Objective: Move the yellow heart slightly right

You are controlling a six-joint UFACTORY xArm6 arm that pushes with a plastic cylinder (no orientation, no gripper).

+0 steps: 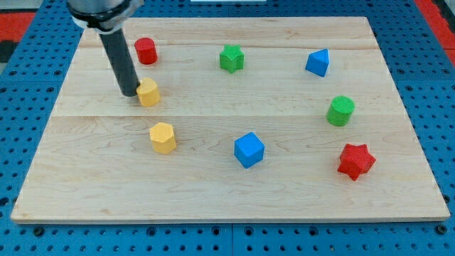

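The yellow heart [148,92] lies on the wooden board [234,185] in the view's upper left. My tip [130,93] is at the heart's left side, touching or almost touching it. A second yellow block, a hexagon [163,137], lies below the heart, apart from it.
A red cylinder [146,50] sits above the heart. A green star [231,58] and a blue block [318,62] lie along the view's top. A green cylinder [340,111], a blue cube [249,149] and a red star [355,161] lie to the right.
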